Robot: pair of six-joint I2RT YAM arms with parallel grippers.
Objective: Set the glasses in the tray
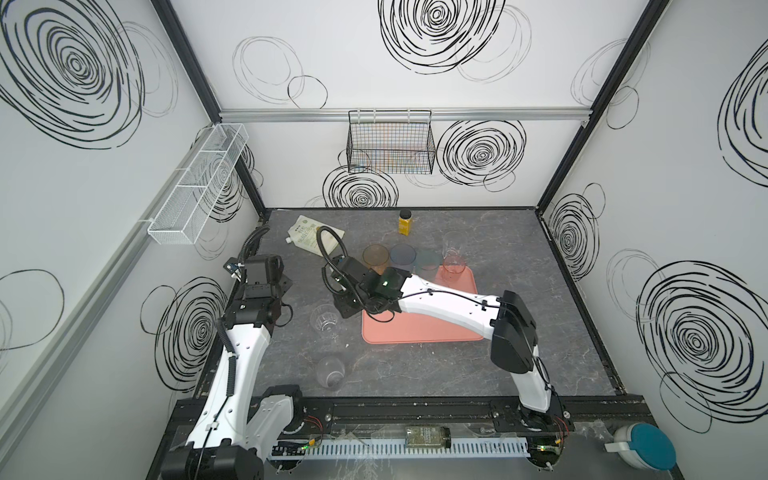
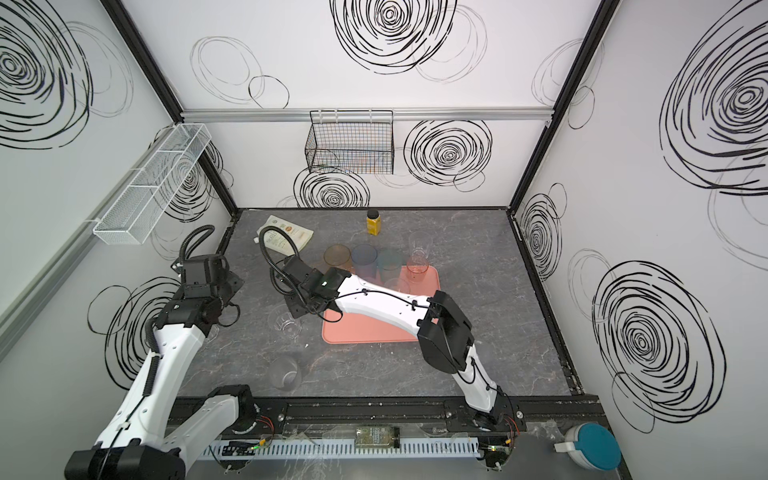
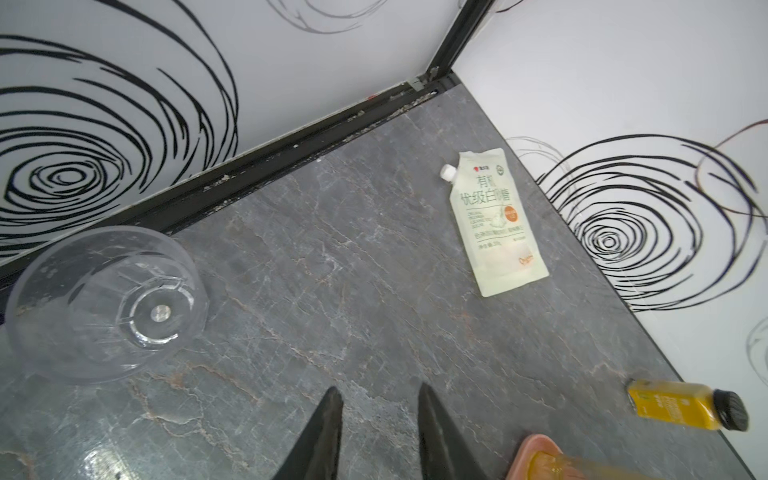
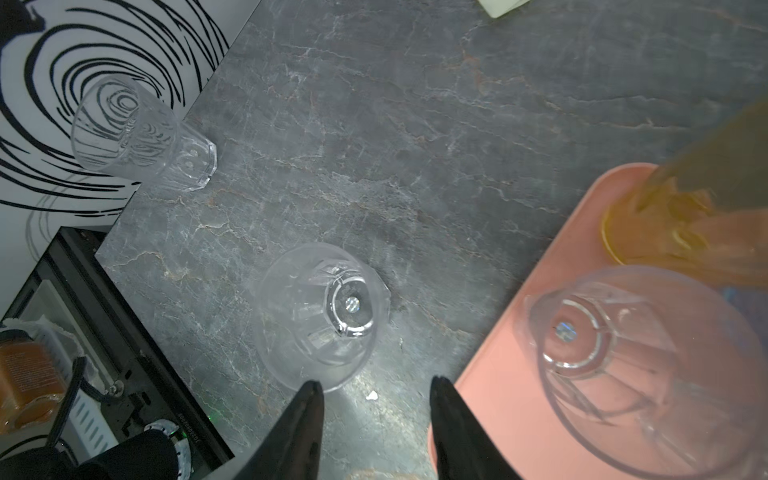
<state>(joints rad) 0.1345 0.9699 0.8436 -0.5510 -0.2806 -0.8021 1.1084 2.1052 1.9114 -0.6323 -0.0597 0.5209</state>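
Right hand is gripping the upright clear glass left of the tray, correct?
No. The right hand is open and empty; the right wrist view shows the upright clear glass left of the tray just beyond its fingertips, ungripped.

Both top views look steeply down on the whole table (image 1: 519,257). My wrist cameras look closely past my fingers (image 3: 320,436); both share the tray (image 4: 511,399) corner.

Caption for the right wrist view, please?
Open right gripper poised by a clear glass standing just off the pink tray.
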